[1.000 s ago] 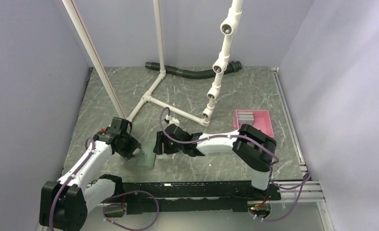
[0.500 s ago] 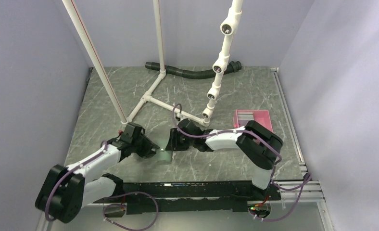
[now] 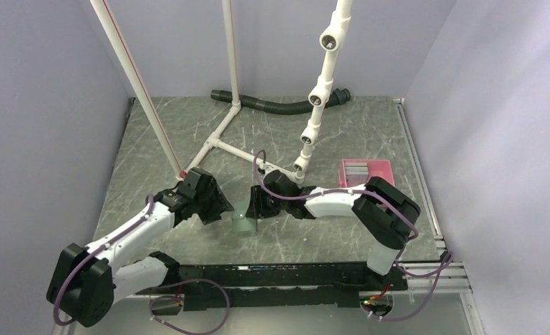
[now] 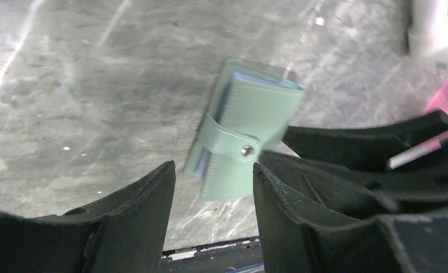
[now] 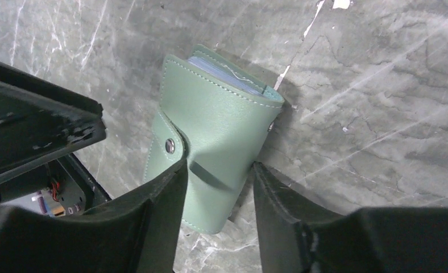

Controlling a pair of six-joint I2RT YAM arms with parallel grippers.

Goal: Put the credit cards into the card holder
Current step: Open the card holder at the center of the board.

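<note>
The sage-green card holder (image 3: 243,222) lies closed, strap snapped, on the table between the two arms. It also shows in the left wrist view (image 4: 250,136) and the right wrist view (image 5: 216,136). My left gripper (image 3: 223,207) is open and empty just left of it (image 4: 213,168). My right gripper (image 3: 253,208) is open, its fingers straddling the holder's near end from the right (image 5: 219,165); the left finger overlaps the strap. I cannot tell whether it touches. Grey credit cards (image 3: 356,167) lie in the pink tray (image 3: 380,176).
A white PVC pipe frame (image 3: 220,143) and a jointed white pipe (image 3: 314,105) stand behind the grippers. A black corrugated hose (image 3: 272,105) lies at the back. A black rail (image 3: 272,276) runs along the near table edge.
The card holder has shifted right, from by the left gripper towards the table's middle. The left arm reached right after it; the right gripper drew back to the right.
</note>
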